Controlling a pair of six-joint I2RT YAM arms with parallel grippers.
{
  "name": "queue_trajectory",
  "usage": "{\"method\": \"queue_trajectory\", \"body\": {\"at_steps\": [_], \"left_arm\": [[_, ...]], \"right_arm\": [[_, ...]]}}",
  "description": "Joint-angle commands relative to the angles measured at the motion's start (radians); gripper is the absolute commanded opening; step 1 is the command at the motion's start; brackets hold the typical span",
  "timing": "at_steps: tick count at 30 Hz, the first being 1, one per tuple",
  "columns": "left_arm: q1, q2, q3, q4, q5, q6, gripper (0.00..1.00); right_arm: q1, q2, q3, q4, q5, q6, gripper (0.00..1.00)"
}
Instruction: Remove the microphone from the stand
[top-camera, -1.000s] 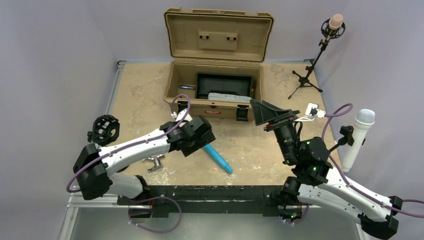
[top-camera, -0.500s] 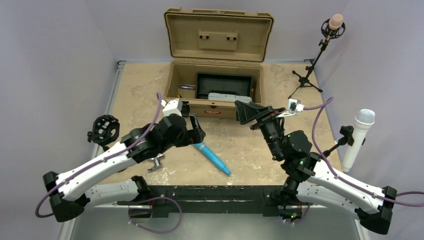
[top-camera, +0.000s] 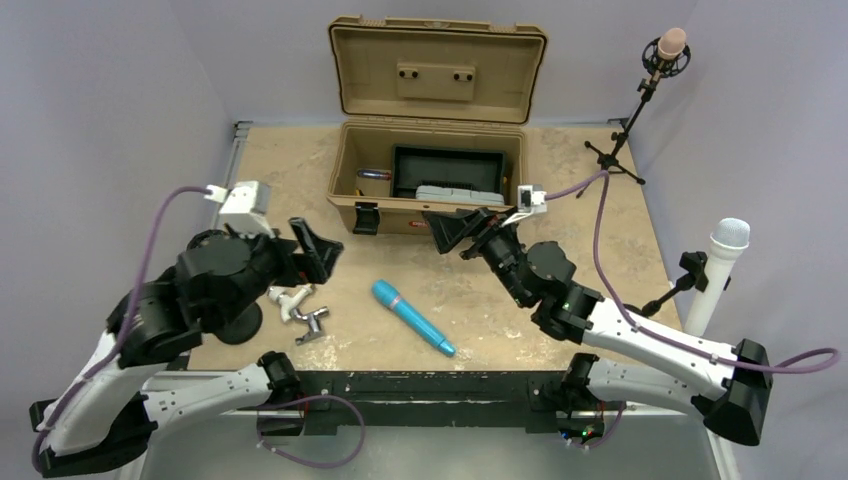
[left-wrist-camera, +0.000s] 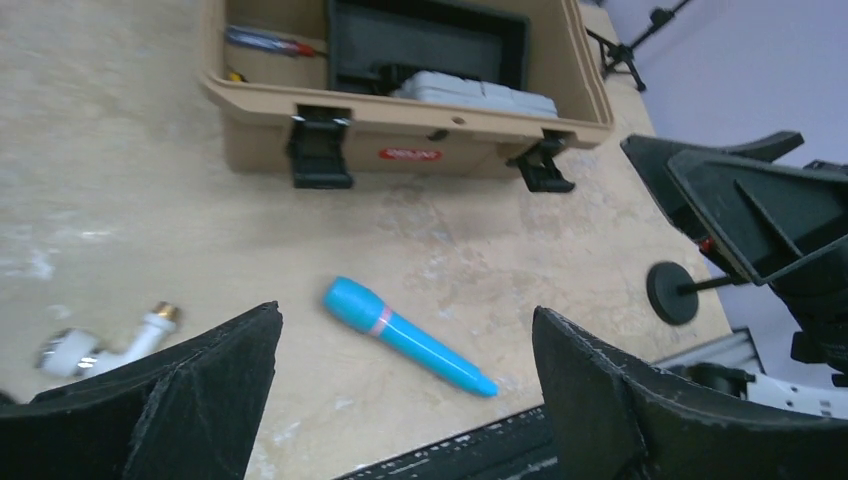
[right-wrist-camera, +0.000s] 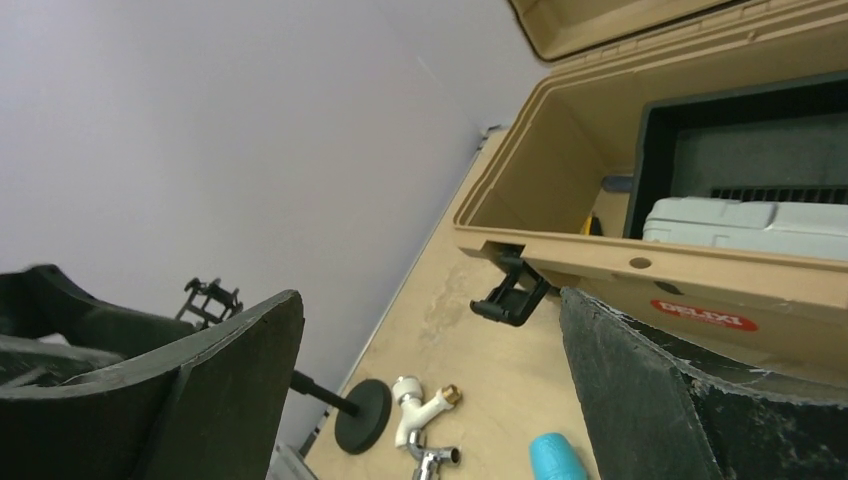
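Observation:
A blue microphone (top-camera: 412, 317) lies flat on the table, free of any stand; it also shows in the left wrist view (left-wrist-camera: 405, 335). My left gripper (top-camera: 310, 255) is open and empty, raised to the left of it (left-wrist-camera: 407, 312). My right gripper (top-camera: 455, 226) is open and empty in front of the case (right-wrist-camera: 430, 295). A white microphone (top-camera: 718, 270) sits upright in a stand clip (top-camera: 693, 270) at the right edge. A pink-headed microphone (top-camera: 670, 45) sits on a tripod stand (top-camera: 615, 150) at the back right. The left stand's round base (right-wrist-camera: 362, 415) and cage mount (right-wrist-camera: 210, 297) show in the right wrist view.
An open tan case (top-camera: 430, 175) with a black tray stands at the back centre. A white and chrome faucet part (top-camera: 298, 310) lies left of the blue microphone. The right stand's round base (left-wrist-camera: 672, 292) is near the front right edge.
My left arm has drawn back to the left and up, off the blue microphone, which stays on the table. My right gripper has swung left toward the case front.

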Motion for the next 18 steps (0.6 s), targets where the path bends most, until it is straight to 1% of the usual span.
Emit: {"method": "queue_trajectory", "body": {"at_steps": [1,6,9,12,14,15,18], "left_arm": [[-0.003,-0.044,0.123,-0.216,-0.22,0.055,0.93],[-0.003,-0.051,0.221,-0.318,-0.293,0.067,0.93],[-0.003,-0.039,0.286,-0.408,-0.369,0.051,0.93],[-0.003,-0.025,0.349,-0.502,-0.427,0.036,0.93],[-0.003,-0.02,0.387,-0.546,-0.449,0.033,0.93],[-0.003,-0.018,0.405,-0.566,-0.46,0.033,0.93],[-0.003,-0.018,0.446,-0.647,-0.514,0.004,0.93]], "right_arm": [[0.004,0.057,0.067,0.048,-0.084,0.002,0.99],[0.005,0.126,0.115,0.048,-0.167,-0.036,0.99],[0.006,0.166,0.127,0.095,-0.277,-0.051,0.99],[0.02,0.239,0.161,0.166,-0.4,0.009,0.99],[0.056,0.315,0.192,0.248,-0.495,0.06,0.98],[0.085,0.353,0.222,0.28,-0.515,0.087,0.98],[0.164,0.496,0.37,0.297,-0.567,0.153,0.98]]}}
